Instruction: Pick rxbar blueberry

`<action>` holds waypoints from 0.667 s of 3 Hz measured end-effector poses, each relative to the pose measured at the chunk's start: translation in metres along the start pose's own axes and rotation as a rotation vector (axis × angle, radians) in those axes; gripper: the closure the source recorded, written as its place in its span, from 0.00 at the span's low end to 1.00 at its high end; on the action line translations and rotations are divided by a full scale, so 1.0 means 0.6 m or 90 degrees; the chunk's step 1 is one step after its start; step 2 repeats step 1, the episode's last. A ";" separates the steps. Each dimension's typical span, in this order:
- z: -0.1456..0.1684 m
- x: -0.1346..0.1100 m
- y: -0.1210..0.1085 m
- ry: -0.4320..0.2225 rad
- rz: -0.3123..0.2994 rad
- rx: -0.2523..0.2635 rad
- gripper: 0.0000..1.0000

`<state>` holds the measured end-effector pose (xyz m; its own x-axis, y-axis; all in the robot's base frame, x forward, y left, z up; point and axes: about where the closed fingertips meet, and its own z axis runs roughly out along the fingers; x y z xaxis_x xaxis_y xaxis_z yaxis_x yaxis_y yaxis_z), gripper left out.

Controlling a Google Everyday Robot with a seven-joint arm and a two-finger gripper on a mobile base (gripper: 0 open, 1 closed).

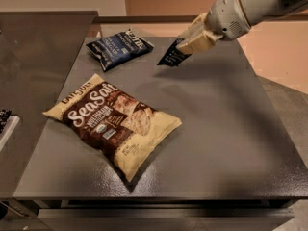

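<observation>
Right of the blue chip bag (118, 48), the hand (185, 44) pinches the rxbar blueberry (169, 57) by one end; that shallow grip may slip.

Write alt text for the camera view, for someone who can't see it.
The gripper, over the table's far side, is shut on the rxbar blueberry, a small dark bar held tilted just above the dark grey table. A dark blue chip bag lies at the far left corner, and a large cream-and-brown Sea Salt bag lies nearer the front.
</observation>
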<state>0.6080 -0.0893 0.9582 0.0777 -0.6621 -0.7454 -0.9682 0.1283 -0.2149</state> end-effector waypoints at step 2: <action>-0.001 -0.001 0.000 0.000 0.000 0.000 1.00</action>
